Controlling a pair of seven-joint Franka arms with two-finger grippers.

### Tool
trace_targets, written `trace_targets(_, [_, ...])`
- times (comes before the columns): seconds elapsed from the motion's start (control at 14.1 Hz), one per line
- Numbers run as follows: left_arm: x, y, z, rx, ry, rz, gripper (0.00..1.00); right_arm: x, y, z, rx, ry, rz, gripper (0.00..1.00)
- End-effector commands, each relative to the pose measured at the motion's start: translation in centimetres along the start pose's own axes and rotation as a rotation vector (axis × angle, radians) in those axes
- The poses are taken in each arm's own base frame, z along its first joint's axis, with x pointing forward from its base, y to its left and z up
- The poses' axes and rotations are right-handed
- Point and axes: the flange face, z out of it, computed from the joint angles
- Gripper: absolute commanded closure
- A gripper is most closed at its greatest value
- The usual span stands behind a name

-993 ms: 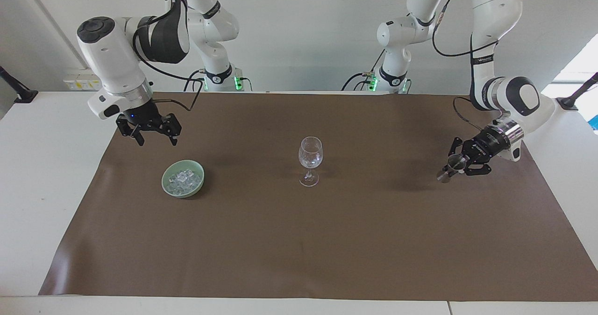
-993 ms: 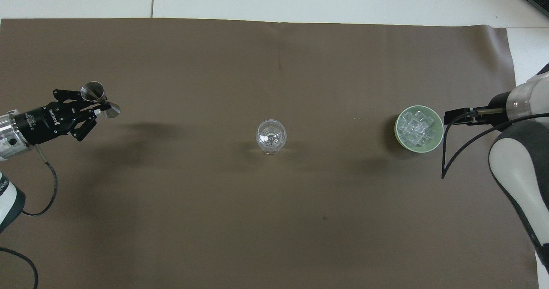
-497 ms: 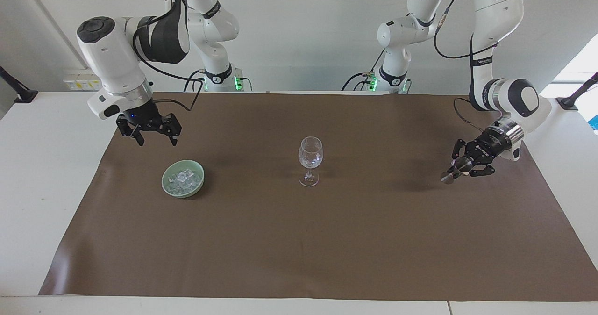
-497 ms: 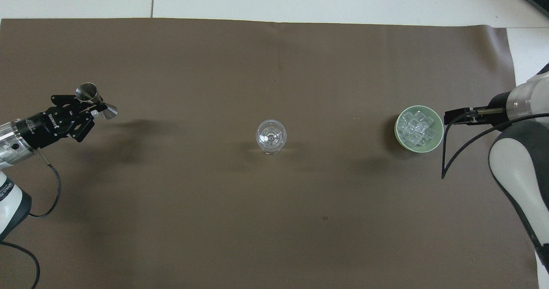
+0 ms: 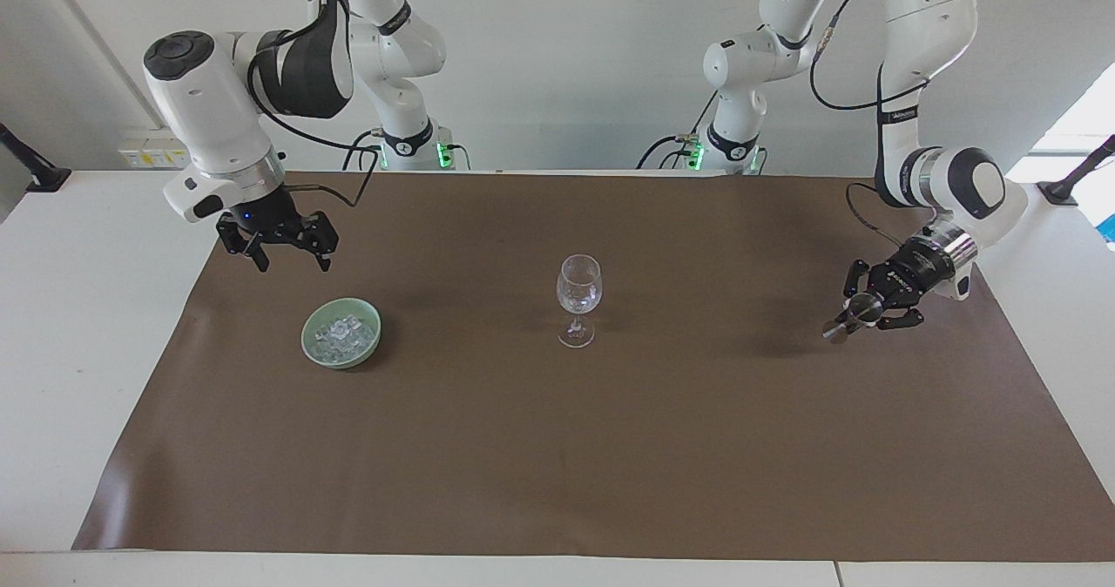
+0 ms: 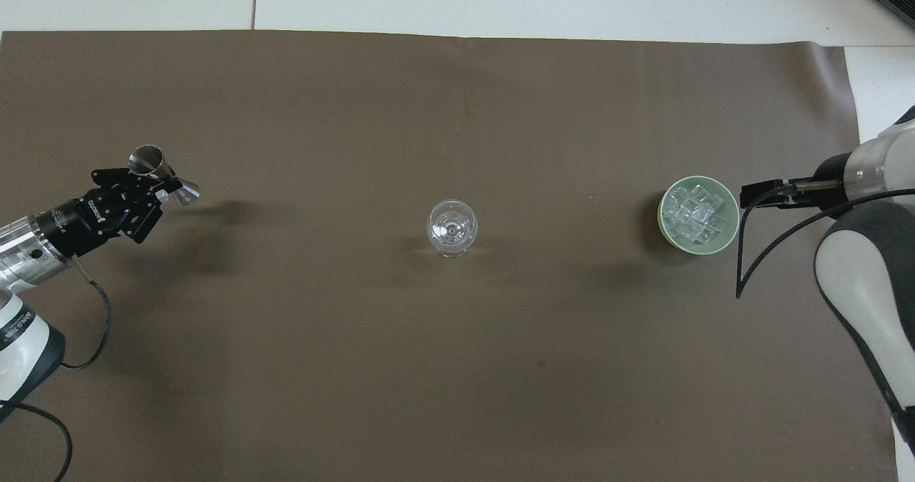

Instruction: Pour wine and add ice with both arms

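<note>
A clear wine glass (image 5: pixel 578 298) stands upright mid-mat; it also shows in the overhead view (image 6: pixel 452 227). The ice (image 5: pixel 343 335) lies heaped in a pale green bowl (image 5: pixel 306 336) toward the right arm's end, and both show in the overhead view, the ice (image 6: pixel 692 214) and the bowl (image 6: pixel 662 214). My left gripper (image 5: pixel 869 305) is shut on a tilted metal jigger (image 5: pixel 849 319) above the mat at the left arm's end; the gripper (image 6: pixel 152 183) and jigger (image 6: pixel 169 180) also show in the overhead view. My right gripper (image 5: pixel 293 260) is open and empty, in the air beside the bowl.
A brown mat (image 5: pixel 557 448) covers most of the white table (image 5: pixel 78 326). The right arm's forearm (image 6: pixel 858 282) and cable hang over the mat's edge by the bowl.
My left gripper has drawn back slightly toward the robots with the jigger in it. The right arm, the glass and the bowl have not moved.
</note>
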Motion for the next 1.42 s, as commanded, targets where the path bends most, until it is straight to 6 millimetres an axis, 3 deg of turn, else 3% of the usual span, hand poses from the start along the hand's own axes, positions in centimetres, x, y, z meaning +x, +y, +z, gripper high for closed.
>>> trace_targets(0.0, [1.8,-1.2,-0.6,-0.028,-0.024,0.046,1.00,-0.2,0.4,0.1,0.018,0.012,-0.016,0.00])
trace_targets(0.35, [3.9,-2.7,-0.4,-0.045,-0.040,0.066,1.00,-0.2,0.4,0.1,0.018,0.012,-0.016,0.00])
trace_targets(0.99, [6.3,-2.7,0.9,-0.060,-0.087,0.118,1.00,0.0,-0.1,0.1,0.018,0.022,-0.013,0.00])
trace_targets(1.35, [6.4,-2.7,0.7,-0.067,-0.080,0.131,1.00,1.6,-0.8,3.2,0.012,0.047,-0.021,0.00])
